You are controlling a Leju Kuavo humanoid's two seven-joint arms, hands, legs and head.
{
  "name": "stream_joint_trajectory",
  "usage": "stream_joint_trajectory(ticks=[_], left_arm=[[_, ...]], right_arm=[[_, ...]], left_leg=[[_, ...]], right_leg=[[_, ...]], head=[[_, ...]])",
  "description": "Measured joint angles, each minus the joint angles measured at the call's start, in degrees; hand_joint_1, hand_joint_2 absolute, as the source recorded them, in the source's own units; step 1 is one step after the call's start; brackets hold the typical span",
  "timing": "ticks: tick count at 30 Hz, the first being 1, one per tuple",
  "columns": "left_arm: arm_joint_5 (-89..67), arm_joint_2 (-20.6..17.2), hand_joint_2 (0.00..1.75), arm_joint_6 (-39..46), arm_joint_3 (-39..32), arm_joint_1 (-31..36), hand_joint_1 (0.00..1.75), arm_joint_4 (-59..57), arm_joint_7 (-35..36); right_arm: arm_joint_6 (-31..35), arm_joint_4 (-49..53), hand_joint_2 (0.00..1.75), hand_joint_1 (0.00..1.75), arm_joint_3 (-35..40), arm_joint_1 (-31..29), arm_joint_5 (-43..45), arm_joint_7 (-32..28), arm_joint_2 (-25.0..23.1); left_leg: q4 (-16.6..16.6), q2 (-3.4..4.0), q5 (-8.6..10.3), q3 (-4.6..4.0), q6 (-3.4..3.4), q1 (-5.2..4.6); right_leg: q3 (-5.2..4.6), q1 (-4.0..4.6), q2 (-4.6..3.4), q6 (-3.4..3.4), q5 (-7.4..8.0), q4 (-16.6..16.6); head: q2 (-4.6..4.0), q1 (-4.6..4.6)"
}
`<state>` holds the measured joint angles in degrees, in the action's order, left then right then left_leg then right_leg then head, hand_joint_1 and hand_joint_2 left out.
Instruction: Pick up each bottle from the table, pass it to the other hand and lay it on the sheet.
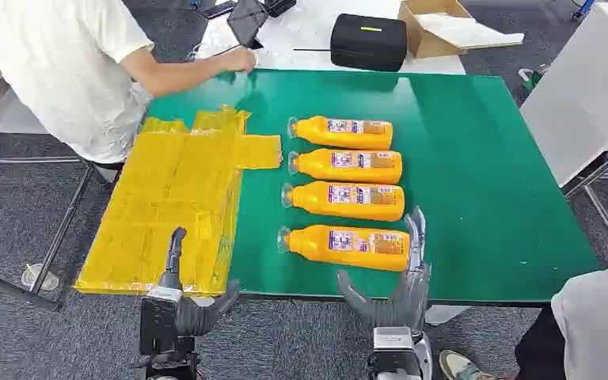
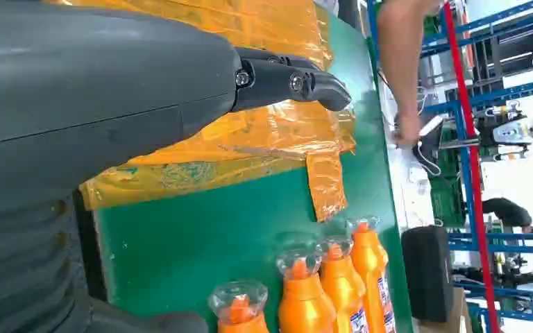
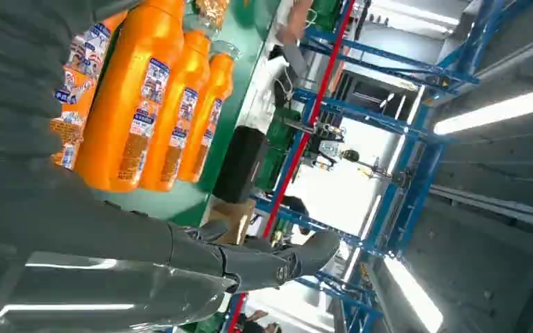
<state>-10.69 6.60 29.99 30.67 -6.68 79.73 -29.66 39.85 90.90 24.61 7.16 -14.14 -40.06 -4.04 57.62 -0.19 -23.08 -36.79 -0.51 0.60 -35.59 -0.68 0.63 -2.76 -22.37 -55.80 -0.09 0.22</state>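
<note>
Four orange-filled bottles (image 1: 347, 188) flat on green table (image 1: 475, 150), both hands (image 1: 396, 277) spread, holding nothing

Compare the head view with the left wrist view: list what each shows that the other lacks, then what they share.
Head view alone: the right hand open beside the nearest bottle, a cardboard box, and a seated person's knee.
Left wrist view alone: blue racking behind the table.
Both: the left hand open at the yellow sheet, the green table, the row of orange bottles, the black case and a person's arm.
</note>
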Motion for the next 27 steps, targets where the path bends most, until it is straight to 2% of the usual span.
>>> stream_joint_trajectory(ticks=[13, 21, 27], left_arm=[[-1.1, 0.0, 1.75, -1.2, 0.0, 0.4, 0.00, -0.4, 1.8], [-3.0, 0.0, 1.75, -3.1, 0.0, 2.4, 0.00, -4.4, 2.2], [-3.1, 0.1, 1.75, -3.1, -0.1, 3.1, 0.00, -6.2, 2.2]], right_arm=[[0.0, -0.4, 1.75, 0.00, -0.8, 0.0, -3.5, 0.0, 0.0], [-1.8, -8.3, 1.75, 0.00, -6.3, -2.4, -13.2, 2.2, 0.2], [-2.0, -11.9, 1.75, 0.00, -8.5, -3.5, -14.0, 2.5, 0.4]], left_leg=[[0.0, 0.00, 0.00, 0.00, 0.00, 0.00], [0.0, 0.00, 0.01, 0.01, -0.01, 0.00], [0.0, 0.00, 0.01, 0.01, 0.00, 0.00]], right_leg=[[-0.01, 0.00, 0.00, 0.00, 0.00, 0.0], [0.01, -0.01, 0.00, -0.01, 0.02, 0.0], [0.01, 0.00, 0.00, -0.01, 0.02, 0.0]], head=[[0.00, 0.00], [0.00, 0.04], [0.00, 0.00]])
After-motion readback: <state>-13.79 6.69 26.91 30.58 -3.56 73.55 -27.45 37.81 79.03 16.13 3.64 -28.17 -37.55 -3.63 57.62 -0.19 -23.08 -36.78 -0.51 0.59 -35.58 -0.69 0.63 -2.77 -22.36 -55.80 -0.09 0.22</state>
